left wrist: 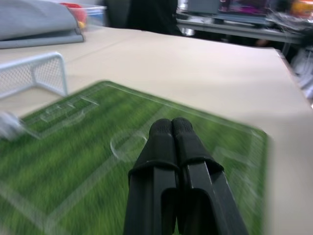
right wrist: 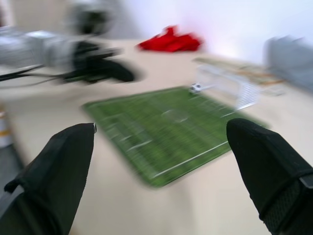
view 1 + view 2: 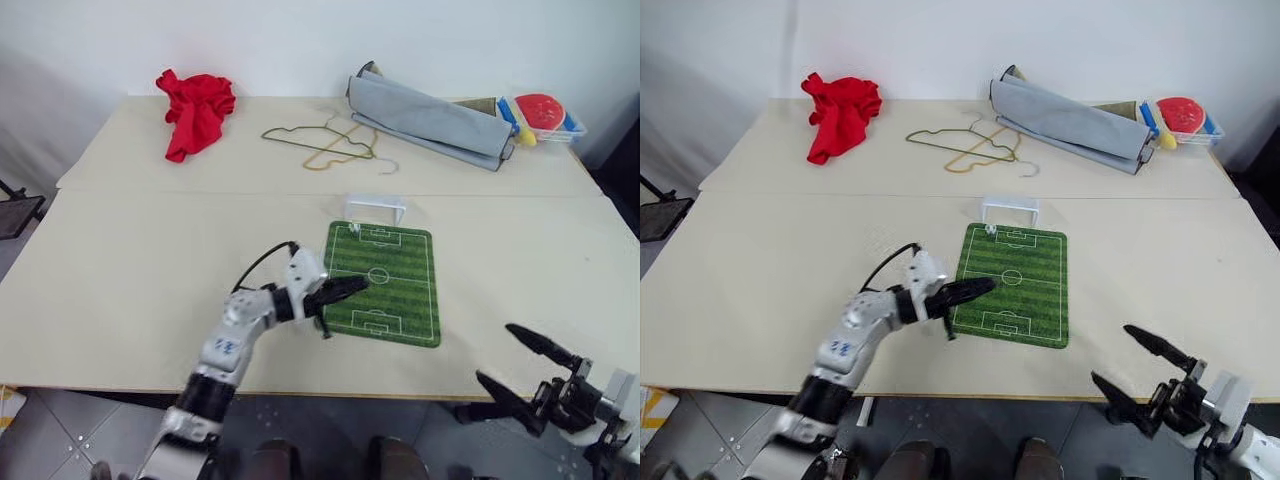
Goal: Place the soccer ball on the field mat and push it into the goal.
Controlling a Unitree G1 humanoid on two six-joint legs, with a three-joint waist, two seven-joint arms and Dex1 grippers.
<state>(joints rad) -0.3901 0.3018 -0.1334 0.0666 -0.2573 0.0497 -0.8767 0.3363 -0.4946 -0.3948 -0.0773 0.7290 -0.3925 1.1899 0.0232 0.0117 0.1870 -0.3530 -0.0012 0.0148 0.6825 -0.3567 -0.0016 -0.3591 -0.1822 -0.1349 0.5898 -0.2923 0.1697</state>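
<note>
1. Big tan table (image 3: 150, 280) in front of a white wall (image 3: 300, 40), with grey floor tiles below its near edge.
2. Green field mat (image 3: 395, 290) lying flat on the table, striped like grass, with white lines.
3. Small white goal (image 3: 376, 209) standing at the far end of the mat, just beside its edge.
4. Tiny soccer ball (image 3: 354, 228) sitting on the far left corner of the mat, right by the goal's left post. Hard to make out from the head; a white and black dot in the right wrist view (image 2: 195, 88).
5. Left gripper (image 3: 352, 286) with both black fingers pressed together, holding nothing. Tip over the left side of the mat, near the middle circle, well apart from the ball.
6. In the left wrist view, mat and ball blurry, ball cut off at the edge.
7. Right gripper (image 3: 520, 365) with fingers spread wide apart, empty, off the near right corner of the table, away from the mat. Arm cut off by the picture edge.
8. Farther back: red cloth (image 3: 196, 112) in a heap, thin wire hangers (image 3: 330, 145), a rolled grey cloth (image 3: 430, 120).
9. Clear box (image 3: 545, 118) at the far right with a red round thing inside, partly hidden. Cannot tell what.
</note>
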